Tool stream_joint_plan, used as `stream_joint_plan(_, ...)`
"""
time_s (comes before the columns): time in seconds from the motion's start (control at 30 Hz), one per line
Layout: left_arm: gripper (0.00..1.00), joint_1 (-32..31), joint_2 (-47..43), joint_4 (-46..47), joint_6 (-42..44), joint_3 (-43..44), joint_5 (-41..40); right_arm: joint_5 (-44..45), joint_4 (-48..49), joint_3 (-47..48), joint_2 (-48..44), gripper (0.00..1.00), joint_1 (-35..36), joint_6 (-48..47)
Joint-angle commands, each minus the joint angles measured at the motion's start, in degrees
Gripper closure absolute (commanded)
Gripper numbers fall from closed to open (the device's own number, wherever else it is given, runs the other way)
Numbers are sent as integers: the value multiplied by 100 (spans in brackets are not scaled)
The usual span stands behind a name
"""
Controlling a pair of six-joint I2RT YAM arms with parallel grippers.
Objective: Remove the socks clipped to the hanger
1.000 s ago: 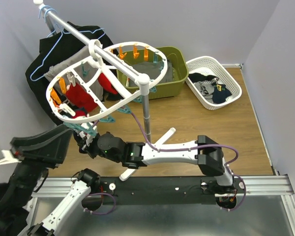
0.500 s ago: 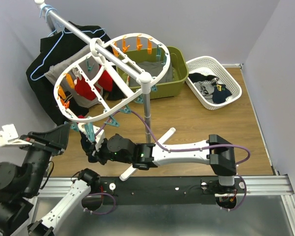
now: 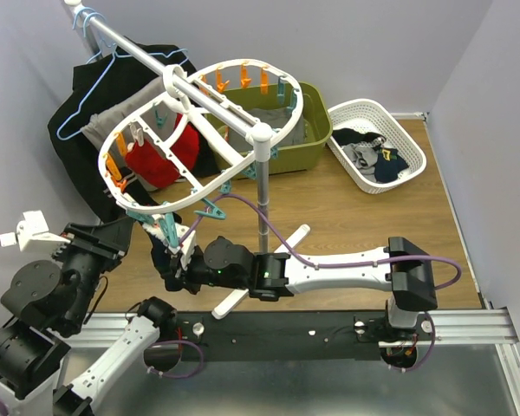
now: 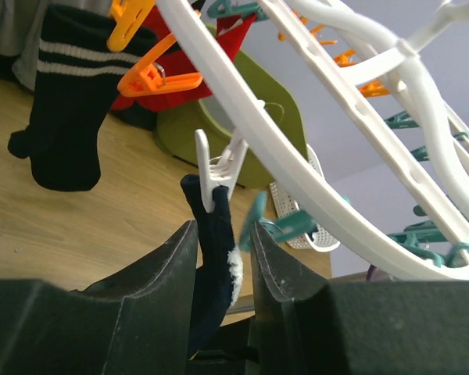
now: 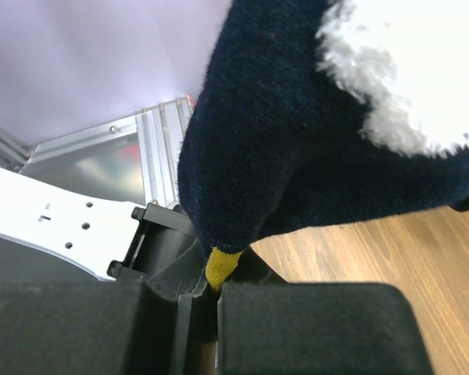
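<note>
The white oval hanger point(image 3: 169, 205) with orange and teal pegs hangs from the rack rail. A navy sock point(image 4: 213, 258) hangs from a white peg point(image 4: 219, 168) on its near rim. My left gripper point(image 4: 221, 234) is open, its fingers just short of this sock. My right gripper point(image 5: 211, 293) is shut on the sock's yellow toe point(image 5: 221, 266), and it sits below the hanger's near rim point(image 3: 169, 264). The left gripper point(image 3: 137, 232) is just left of it. A black sock with white stripes point(image 4: 66, 101) and red socks point(image 3: 160, 156) stay clipped.
The rack's upright pole point(image 3: 260, 191) stands right of the grippers. A green bin point(image 3: 282, 130) and a white basket point(image 3: 377, 152) holding socks sit at the back right. A black garment point(image 3: 78, 139) and a light-blue wire hanger point(image 3: 91, 87) hang at the back left.
The hanger has swung and tilted back. My right gripper has moved slightly down and right with the sock's toe in it. My left arm has shifted and brought its fingers near the sock.
</note>
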Motion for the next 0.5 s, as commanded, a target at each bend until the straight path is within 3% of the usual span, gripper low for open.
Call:
stream_joint_plan(0.0, 56, -113, 200, 3, -451, -258, -357, -38, -17, -93, -215, 99, 10, 74)
stream_joint_plan(0.27, 45, -122, 420, 407, -399, -161, -594, -91, -61, -66, -206, 99, 10, 65)
stream_joint_plan(0.47, 42, -131, 613, 460, -294, -161, -875, -73, -52, -101, -294, 99, 10, 29)
